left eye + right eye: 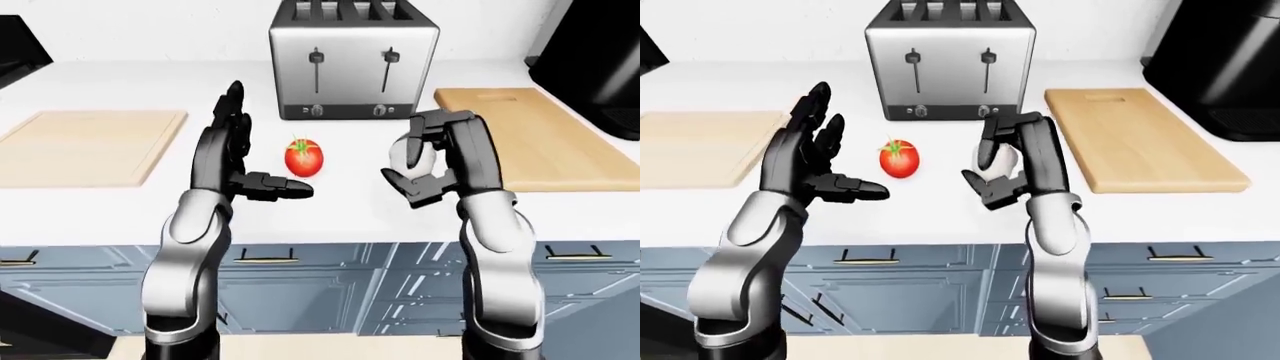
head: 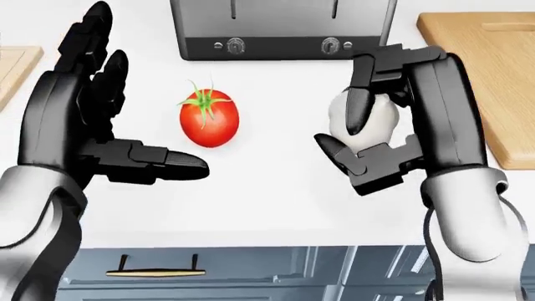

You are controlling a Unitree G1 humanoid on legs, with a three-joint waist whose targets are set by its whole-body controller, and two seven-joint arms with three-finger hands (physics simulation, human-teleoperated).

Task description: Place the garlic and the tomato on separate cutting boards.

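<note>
A red tomato (image 2: 209, 117) with a green stem lies on the white counter, below the toaster. My left hand (image 2: 113, 128) is open just left of it, fingers up and thumb pointing right, not touching it. My right hand (image 2: 368, 122) is shut on the white garlic (image 2: 381, 122) and holds it above the counter, right of the tomato. One cutting board (image 1: 85, 146) lies at the left, another cutting board (image 1: 540, 135) at the right, both bare.
A steel toaster (image 1: 352, 60) stands on the white counter (image 1: 340, 206) behind the tomato. A black appliance (image 1: 1225, 64) stands at the far right, next to the right board. Blue-grey drawers (image 1: 300, 289) run under the counter edge.
</note>
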